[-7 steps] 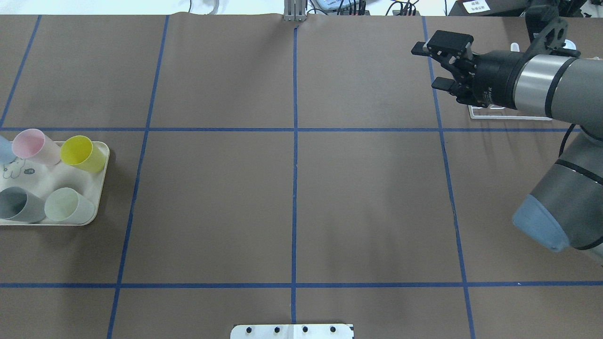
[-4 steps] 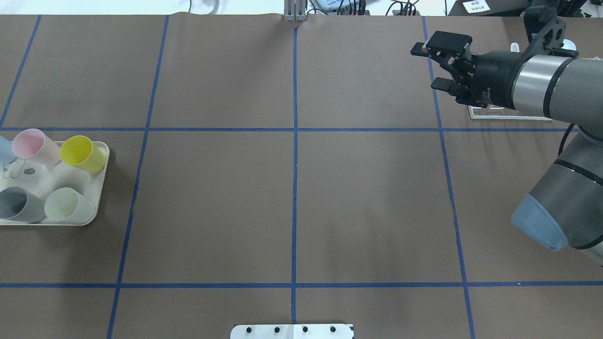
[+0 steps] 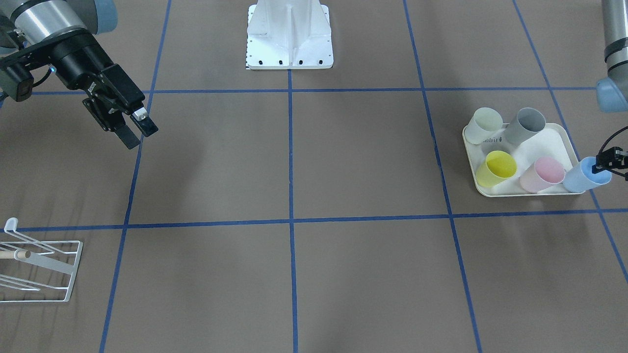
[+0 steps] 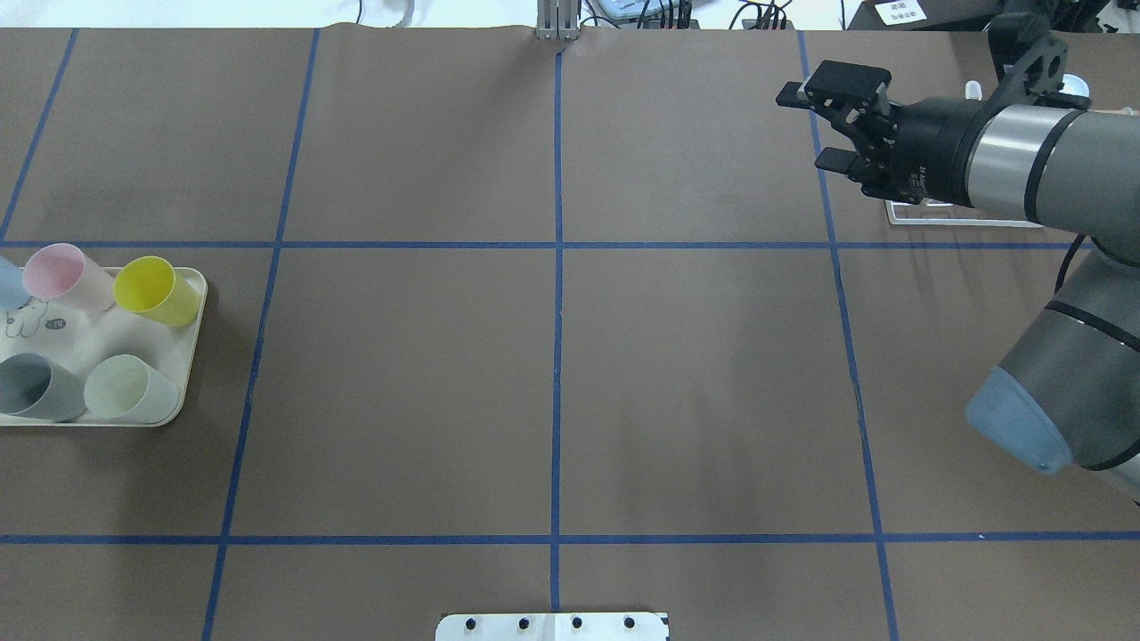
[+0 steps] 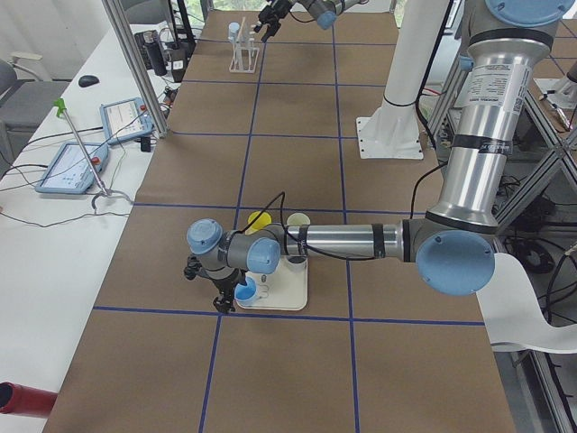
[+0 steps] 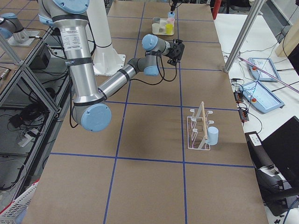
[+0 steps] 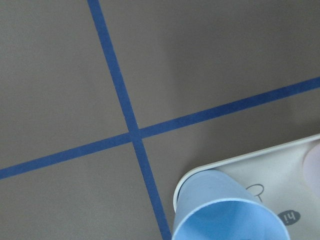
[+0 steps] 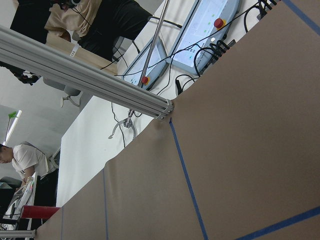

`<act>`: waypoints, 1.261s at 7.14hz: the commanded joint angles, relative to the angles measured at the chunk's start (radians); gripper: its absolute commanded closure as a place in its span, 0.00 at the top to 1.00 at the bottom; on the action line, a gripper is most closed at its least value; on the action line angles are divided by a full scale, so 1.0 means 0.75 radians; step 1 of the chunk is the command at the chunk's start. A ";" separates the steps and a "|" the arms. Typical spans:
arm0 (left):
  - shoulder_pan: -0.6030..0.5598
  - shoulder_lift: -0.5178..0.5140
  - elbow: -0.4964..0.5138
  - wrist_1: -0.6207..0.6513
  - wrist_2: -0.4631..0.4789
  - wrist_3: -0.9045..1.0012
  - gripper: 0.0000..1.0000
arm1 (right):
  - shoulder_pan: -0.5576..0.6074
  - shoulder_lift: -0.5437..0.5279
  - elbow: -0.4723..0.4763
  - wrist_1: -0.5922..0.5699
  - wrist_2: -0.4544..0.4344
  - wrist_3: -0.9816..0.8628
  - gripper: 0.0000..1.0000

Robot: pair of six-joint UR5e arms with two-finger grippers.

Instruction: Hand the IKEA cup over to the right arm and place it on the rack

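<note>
So, the smooth, tapered blue cup (image 3: 584, 176) is at the corner of the cream, round-cornered tray (image 3: 529, 149), just beside a pink cup (image 3: 541, 175) and near a yellow cup (image 3: 496, 169), all plain plastic. The left gripper (image 3: 607, 163) hangs at its rim; whether the jaws clamp it I cannot tell. Well apart, over the matte brown paper desk (image 4: 401, 401) gridded with blue tape (image 4: 557, 356), the right gripper (image 4: 809, 127) hovers, black jaws spread and empty. The thin white wire rack (image 6: 198, 133), crossed by a wooden dowel (image 6: 202, 119), has another pale blue cup (image 6: 213, 135) at its end.
</note>
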 commanded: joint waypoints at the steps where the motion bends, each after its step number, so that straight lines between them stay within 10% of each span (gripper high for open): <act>1: 0.018 0.000 0.002 0.000 0.000 0.002 0.71 | -0.002 0.001 -0.006 0.006 0.000 -0.003 1.00; 4: 0.032 0.002 0.065 -0.081 0.008 0.004 0.55 | -0.006 0.010 -0.019 0.006 0.000 0.001 0.99; 6: 0.034 -0.002 0.082 -0.117 0.008 -0.002 0.24 | -0.006 0.012 -0.021 0.006 -0.002 0.001 0.99; 9: 0.032 -0.004 0.043 -0.109 -0.002 -0.004 0.26 | -0.006 0.014 -0.023 0.006 -0.002 -0.005 0.99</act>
